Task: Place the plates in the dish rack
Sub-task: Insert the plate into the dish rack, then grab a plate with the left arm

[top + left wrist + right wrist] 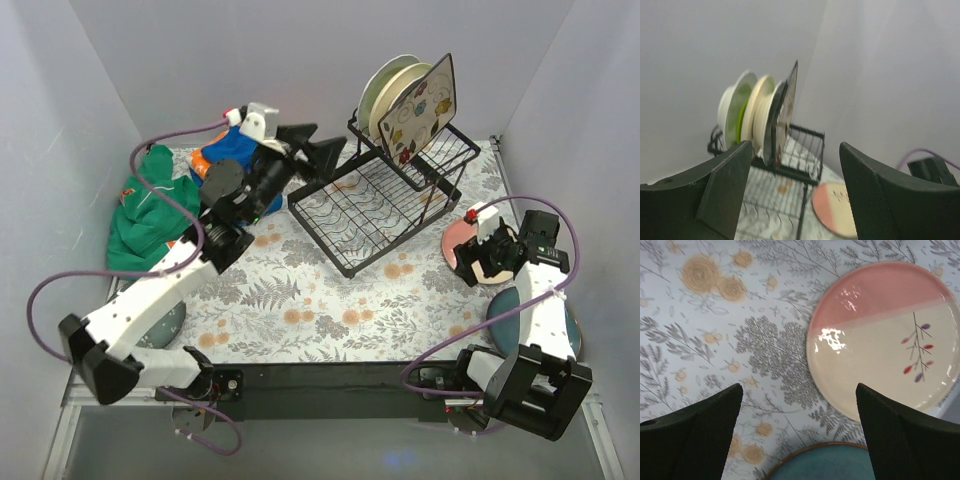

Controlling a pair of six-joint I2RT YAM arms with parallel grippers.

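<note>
Pink-and-cream plate [880, 340] lies flat beneath and slightly ahead of the right gripper [798, 387] (jaws wide apart, nothing held), plainly the nearer arm.

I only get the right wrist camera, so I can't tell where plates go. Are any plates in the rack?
Observer: Yes. A square plate stands in the upper part of the rack, with round plates behind it.
Operator: Is there room lower down?
Observer: The lower tray has no plates in it.
Operator: What's the other arm doing?
Observer: The left tool is open and empty, beside the rack's left side.
</note>
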